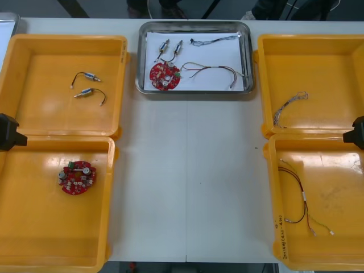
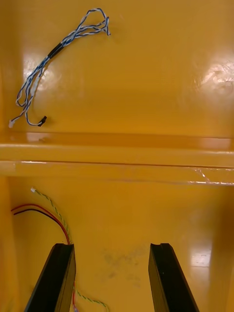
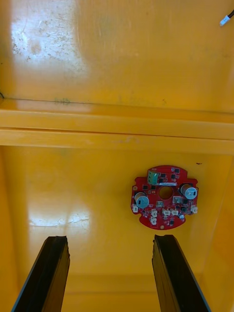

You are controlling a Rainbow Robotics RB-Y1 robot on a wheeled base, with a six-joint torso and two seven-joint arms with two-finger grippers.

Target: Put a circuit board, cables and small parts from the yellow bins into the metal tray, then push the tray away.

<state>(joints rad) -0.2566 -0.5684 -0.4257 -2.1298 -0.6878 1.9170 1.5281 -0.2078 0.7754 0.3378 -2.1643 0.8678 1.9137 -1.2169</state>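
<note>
Tray (image 1: 193,91) was loaded: a board (image 1: 164,75), two parts (image 1: 170,49) and two cables (image 1: 211,69) lay on its white liner, and it sat at the table's (image 1: 187,187) far edge, between the far bins (image 1: 62,40). By my read the filling was done and only the push was left, if any room for it remained.

Left gripper (image 3: 111,239) hung over the near left bin with its jaws released and holding nothing, a spare board (image 3: 165,196) lying just beyond its fingers. Right gripper (image 2: 111,246) hung over the near right bin, jaws released too, with a red and black cable (image 2: 41,214) beside one finger.

To push well, I'd have had one arm leave its bin and come down low at the middle of the tray's near rim, with the jaws clenched first so they made one blunt face. Contact off-centre could have swivelled the tray. The fingers should have met the rim alone, never reaching over it, since the cable ends lay close to that edge. With the table's end so near, a short, slow shove looked safest.
</note>
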